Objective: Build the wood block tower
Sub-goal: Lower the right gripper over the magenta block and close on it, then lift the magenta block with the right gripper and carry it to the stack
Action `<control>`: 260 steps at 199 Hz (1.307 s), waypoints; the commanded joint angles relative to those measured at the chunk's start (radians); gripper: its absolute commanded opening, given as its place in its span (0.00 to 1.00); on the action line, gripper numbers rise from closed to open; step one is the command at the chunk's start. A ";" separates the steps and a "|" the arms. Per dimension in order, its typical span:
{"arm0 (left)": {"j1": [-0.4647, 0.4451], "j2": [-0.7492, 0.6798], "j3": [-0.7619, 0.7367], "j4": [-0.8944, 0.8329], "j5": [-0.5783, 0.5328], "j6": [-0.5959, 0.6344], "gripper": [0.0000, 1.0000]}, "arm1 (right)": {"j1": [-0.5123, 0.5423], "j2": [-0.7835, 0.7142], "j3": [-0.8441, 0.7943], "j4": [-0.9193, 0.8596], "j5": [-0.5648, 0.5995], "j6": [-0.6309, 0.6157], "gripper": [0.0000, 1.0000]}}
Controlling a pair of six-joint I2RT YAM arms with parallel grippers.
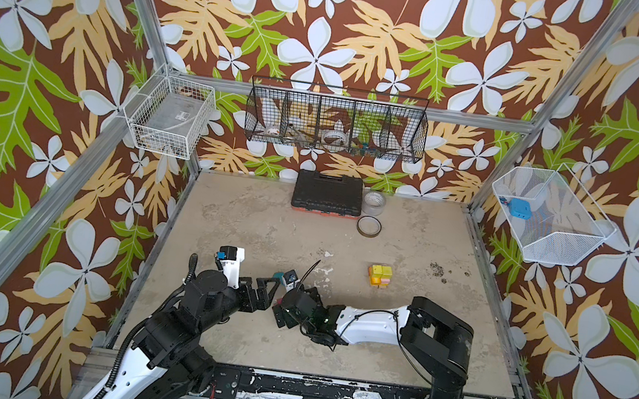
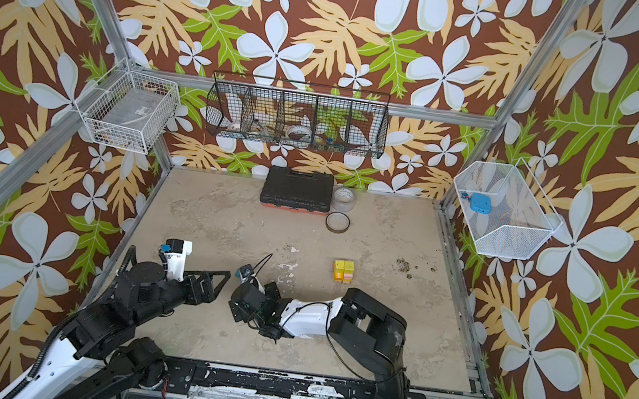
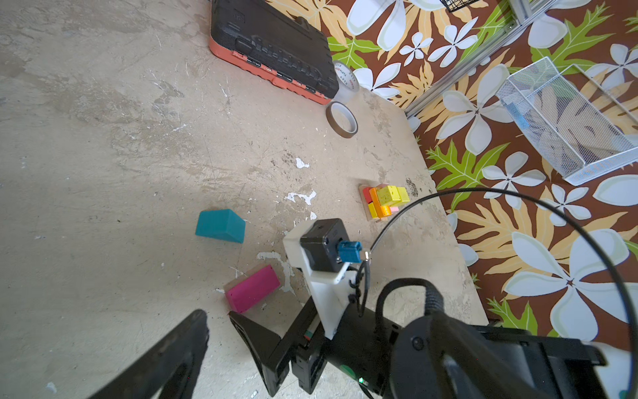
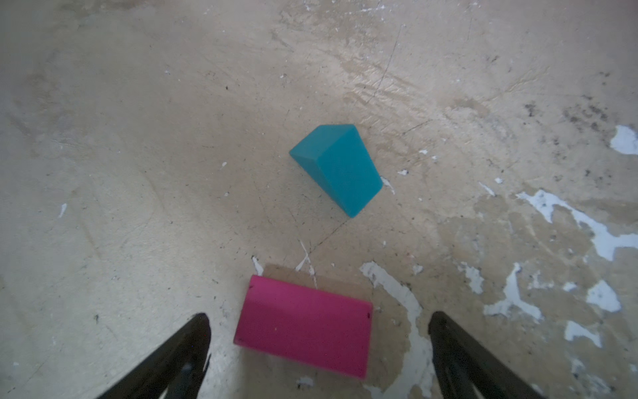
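The right tool [image 4: 319, 315] hangs open over the magenta block [image 4: 303, 331], a jaw on each side, neither touching it. The magenta block lies on the desk [image 4: 121, 138]. The teal roof block [image 4: 340, 169] lies near it; the part-built tower [image 3: 385, 202] stands well apart from it. The left tool [image 2: 222, 285], open and empty, hovers beside it.

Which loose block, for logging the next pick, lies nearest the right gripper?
The magenta block, framed by the open right gripper; the teal roof-shaped block lies farther off.
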 commanded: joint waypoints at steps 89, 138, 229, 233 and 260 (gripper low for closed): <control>0.002 -0.004 -0.004 0.015 0.005 0.000 1.00 | 0.002 0.085 0.074 -0.099 0.031 0.070 0.67; 0.002 -0.009 -0.004 0.015 0.005 0.001 1.00 | 0.002 0.057 0.052 -0.091 0.026 0.075 0.55; 0.002 -0.014 -0.008 0.022 0.020 0.004 1.00 | -0.050 -0.334 -0.136 -0.122 0.179 -0.009 0.36; 0.002 -0.014 -0.008 0.021 0.016 0.003 1.00 | -0.058 -0.353 -0.144 -0.127 0.186 -0.009 0.35; 0.002 0.000 -0.008 0.019 0.011 0.000 1.00 | -0.131 -0.488 -0.214 -0.142 0.174 -0.022 0.31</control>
